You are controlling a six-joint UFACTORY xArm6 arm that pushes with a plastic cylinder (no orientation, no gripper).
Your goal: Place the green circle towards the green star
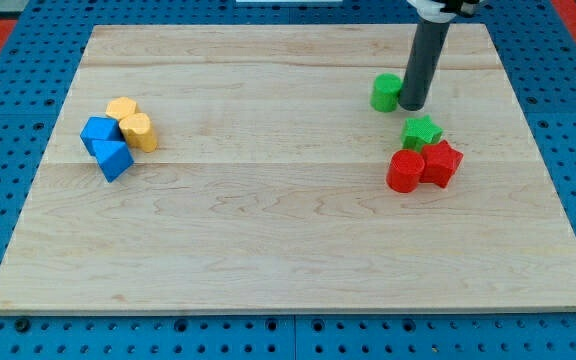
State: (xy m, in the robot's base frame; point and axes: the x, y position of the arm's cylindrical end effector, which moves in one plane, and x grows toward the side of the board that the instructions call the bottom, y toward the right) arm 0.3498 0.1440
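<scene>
The green circle [385, 92] sits on the wooden board in the view's upper right. My tip [411, 105] rests on the board right beside it, touching or nearly touching its right side. The green star [421, 132] lies just below and to the right of my tip, a short gap from the circle. The rod rises from my tip toward the view's top edge.
A red circle [404, 171] and a red star-like block [441, 163] sit just below the green star, touching it. At the view's left are two yellow blocks [131, 123] and two blue blocks [106, 147] in a cluster. The board's right edge [553, 160] is nearby.
</scene>
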